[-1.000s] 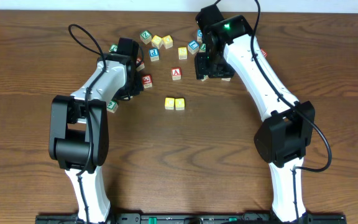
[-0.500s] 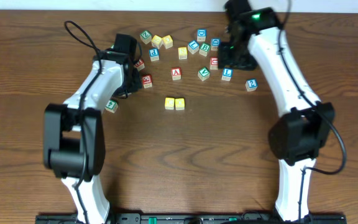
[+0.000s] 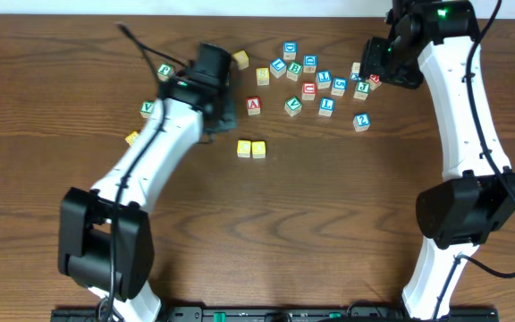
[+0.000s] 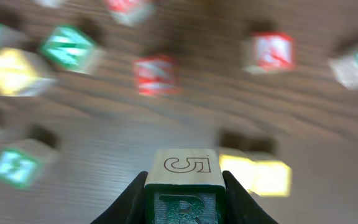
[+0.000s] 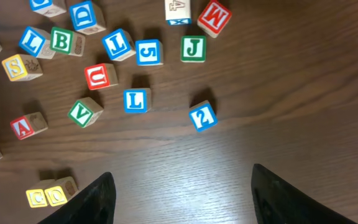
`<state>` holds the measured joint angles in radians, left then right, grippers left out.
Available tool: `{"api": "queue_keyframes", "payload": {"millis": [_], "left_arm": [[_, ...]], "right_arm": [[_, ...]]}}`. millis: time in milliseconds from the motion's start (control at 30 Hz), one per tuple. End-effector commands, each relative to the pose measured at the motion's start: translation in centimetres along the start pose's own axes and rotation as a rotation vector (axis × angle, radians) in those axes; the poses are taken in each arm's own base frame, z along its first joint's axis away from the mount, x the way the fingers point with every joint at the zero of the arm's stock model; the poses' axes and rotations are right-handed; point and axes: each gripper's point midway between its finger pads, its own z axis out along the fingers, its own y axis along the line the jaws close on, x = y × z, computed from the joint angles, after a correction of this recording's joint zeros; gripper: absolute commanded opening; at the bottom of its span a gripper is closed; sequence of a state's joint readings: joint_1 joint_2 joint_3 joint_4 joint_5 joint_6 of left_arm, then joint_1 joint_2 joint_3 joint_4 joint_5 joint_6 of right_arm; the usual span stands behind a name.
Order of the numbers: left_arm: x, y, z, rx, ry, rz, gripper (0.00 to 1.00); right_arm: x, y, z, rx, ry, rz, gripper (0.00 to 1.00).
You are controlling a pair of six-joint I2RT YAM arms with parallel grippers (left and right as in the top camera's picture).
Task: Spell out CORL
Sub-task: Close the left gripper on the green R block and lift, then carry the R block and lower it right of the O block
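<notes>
While the overhead view hides what the left gripper (image 4: 184, 202) carries, its wrist camera shows you the jaws closed narrowly on the R cube (image 4: 184, 174). The cube is pale wood with a green R on the face toward the lens and an outlined 5 on top. The tabletop (image 3: 266, 224) and the other cubes are blurred behind it. From above you see the two yellow-topped cubes (image 3: 245, 148) touching side by side near the middle, just nearer and to the right of that gripper. The right wrist view shows you plainly what is tiny from overhead: the L cube (image 5: 135, 100), its blue-and-white L face up, lies among the scattered letters at the far right, well apart from the yellow pair. The right gripper (image 5: 182, 177) hangs wide and empty over bare wood to the right of the L cube.
</notes>
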<state>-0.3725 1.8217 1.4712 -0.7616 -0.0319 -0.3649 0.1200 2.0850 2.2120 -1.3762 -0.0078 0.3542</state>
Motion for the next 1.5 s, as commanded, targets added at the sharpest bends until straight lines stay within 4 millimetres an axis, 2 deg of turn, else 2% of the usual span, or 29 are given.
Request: {"api": "queue_keyframes", "payload": {"millis": [0,133,233,400,867,1467], "left_arm": [[1.5,-3.6,-0.3,0.054,0.013,0.06,0.24],[3.2,-6.4,-0.1,0.075,0.027,0.099,0.24],[4.5,-8.0,0.8,0.077,0.051,0.104,0.24],[5.6,-9.4,2.8,0.076,0.073,0.118,0.24],[6.6,-10.1,6.1,0.06,0.108,0.074,0.24],[6.2,-11.0,6.6,0.083,0.08,0.079,0.25]], "right_arm": [[-0.3,-0.1,-0.8,-0.004,-0.018,-0.009,0.65],[-0.3,0.0,-0.8,-0.004,-0.018,-0.011,0.66],[-0.2,0.0,-0.8,-0.005,-0.017,-0.012,0.66],[-0.1,0.0,-0.8,-0.003,-0.012,-0.012,0.66],[0.1,-0.1,-0.8,0.0,-0.005,-0.016,0.66],[0.1,-0.1,-0.8,0.0,-0.004,-0.016,0.68]]}}
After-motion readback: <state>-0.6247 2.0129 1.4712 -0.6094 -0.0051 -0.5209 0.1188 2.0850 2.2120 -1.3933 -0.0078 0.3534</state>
